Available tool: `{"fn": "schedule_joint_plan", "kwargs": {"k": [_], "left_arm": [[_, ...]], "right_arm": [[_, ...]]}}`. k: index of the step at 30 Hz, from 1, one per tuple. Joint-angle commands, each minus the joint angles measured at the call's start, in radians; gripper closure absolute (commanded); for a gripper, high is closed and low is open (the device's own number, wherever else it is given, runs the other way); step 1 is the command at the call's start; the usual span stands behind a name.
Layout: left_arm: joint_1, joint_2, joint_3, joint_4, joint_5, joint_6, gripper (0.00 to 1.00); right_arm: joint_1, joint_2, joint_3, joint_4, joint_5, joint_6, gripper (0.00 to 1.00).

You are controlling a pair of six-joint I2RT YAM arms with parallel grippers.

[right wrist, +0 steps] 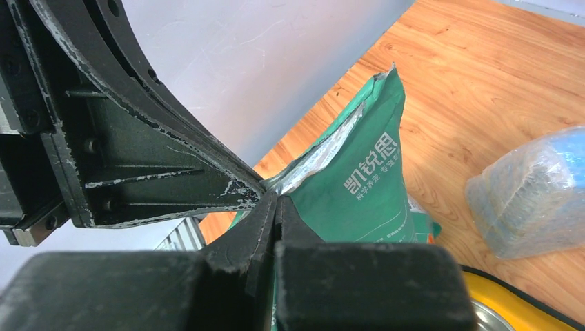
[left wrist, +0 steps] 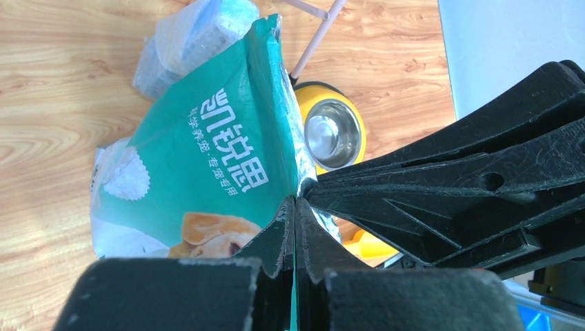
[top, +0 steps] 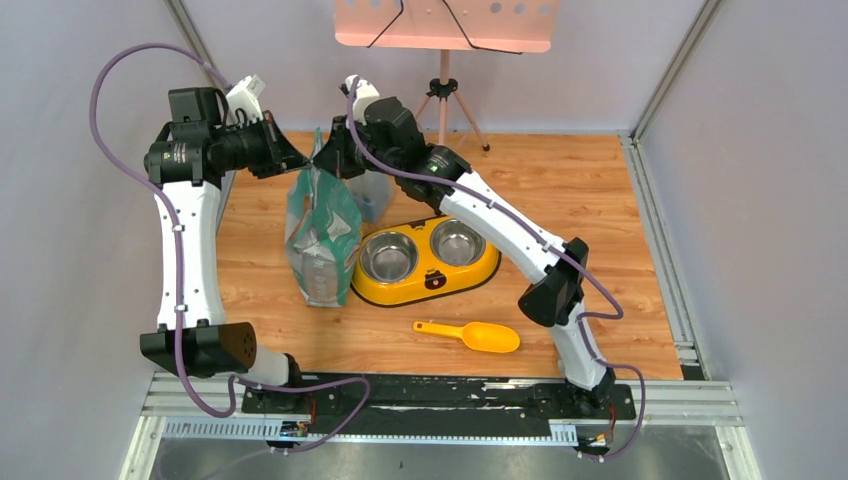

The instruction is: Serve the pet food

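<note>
1. Nearest the arm bases, an orange-yellow plastic scoop [top: 470,335] lies on the wooden counter [top: 620,220], held by nothing.
2. Beyond it, a yellow double feeder [top: 430,284] holds two steel bowls, both empty.
3. Beside the feeder stands a soft green-and-white printed bag [top: 322,235]. The pet food is not visible and is probably inside.
4. At the bag's top edge, the left hand [left wrist: 295,210] and right hand [right wrist: 274,203] are each pinched tight on the foil mouth, tips nearly meeting.
5. Loose kibble should be light and quick to scatter. It is better scooped by the handle or poured than pinched.
6. Farthest back are a clear-wrapped blue package [top: 372,200] and a tripod stand [top: 443,95].
</note>
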Motion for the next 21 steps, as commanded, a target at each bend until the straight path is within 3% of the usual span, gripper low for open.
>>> {"fn": "schedule_joint_plan", "kwargs": {"k": [1, 7, 11, 12, 14, 16, 18, 21], "left_arm": [[-0.002, -0.035, 0.002, -0.03, -0.004, 0.019, 1.0], [-0.002, -0.043, 0.021, -0.046, -0.046, 0.036, 1.0], [-0.002, -0.049, -0.004, -0.034, -0.01, 0.028, 1.0], [-0.002, -0.051, -0.011, -0.027, 0.008, 0.016, 1.0], [-0.001, -0.051, -0.03, -0.003, 0.074, -0.006, 1.0], [-0.003, -0.05, -0.044, 0.018, 0.132, -0.027, 1.0], [-0.002, -0.048, -0.05, 0.027, 0.162, -0.032, 1.0], [-0.002, -0.049, -0.053, 0.022, 0.168, -0.025, 1.0]], "right_arm": [[-0.005, -0.057, 0.003, -0.021, 0.118, -0.06, 1.0], [-0.005, -0.068, -0.007, -0.036, 0.205, -0.067, 1.0], [-0.009, -0.056, 0.012, -0.027, 0.097, -0.052, 1.0], [-0.013, -0.053, 0.012, -0.012, 0.023, -0.04, 0.95], [-0.018, -0.043, 0.015, 0.004, -0.111, -0.011, 0.65], [-0.02, -0.03, 0.019, 0.02, -0.192, -0.006, 0.45], [-0.029, -0.019, 0.025, 0.035, -0.23, 0.014, 0.39], [-0.052, 0.0, 0.029, 0.042, -0.243, 0.075, 0.43]]}}
